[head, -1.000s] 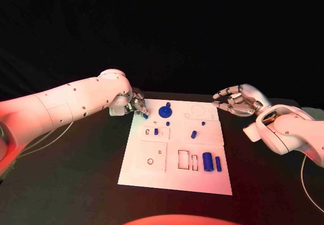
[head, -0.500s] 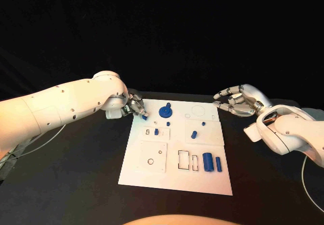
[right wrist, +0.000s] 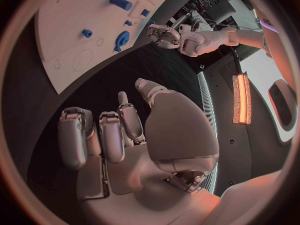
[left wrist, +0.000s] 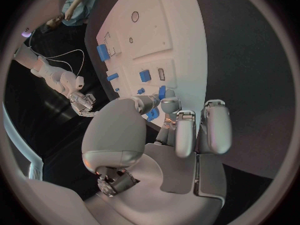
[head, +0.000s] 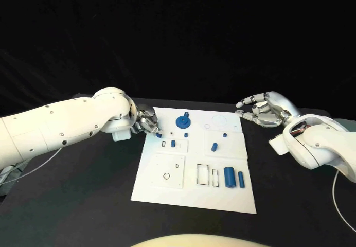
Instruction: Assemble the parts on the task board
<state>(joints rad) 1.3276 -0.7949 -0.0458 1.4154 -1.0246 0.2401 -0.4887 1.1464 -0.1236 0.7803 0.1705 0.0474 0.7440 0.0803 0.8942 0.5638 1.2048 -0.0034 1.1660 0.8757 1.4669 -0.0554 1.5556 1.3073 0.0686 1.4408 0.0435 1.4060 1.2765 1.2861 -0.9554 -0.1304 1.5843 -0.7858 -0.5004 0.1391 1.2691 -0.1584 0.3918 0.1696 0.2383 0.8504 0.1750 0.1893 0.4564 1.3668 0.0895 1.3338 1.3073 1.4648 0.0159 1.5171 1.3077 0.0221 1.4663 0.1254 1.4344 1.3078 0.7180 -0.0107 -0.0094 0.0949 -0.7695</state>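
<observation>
I'm seeing the board [head: 194, 190] lying mid-table [head: 82, 200] — left hand [head: 145, 121] at its far-left corner, right hand [head: 261, 110] off its far-right.

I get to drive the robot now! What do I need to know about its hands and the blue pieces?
Left hand: at the task board's far left corner, pinching a small blue part in its fingertips.
Right hand: fingers curled, holding nothing, off the board's far right corner.
On the board: blue gear at the far end, several small blue pieces mid-board, two blue cylinders near the front right.
Done: can't tell which pieces are seated.
Left: place the pinched part; outlined slots beside the cylinders look unfilled.
</observation>
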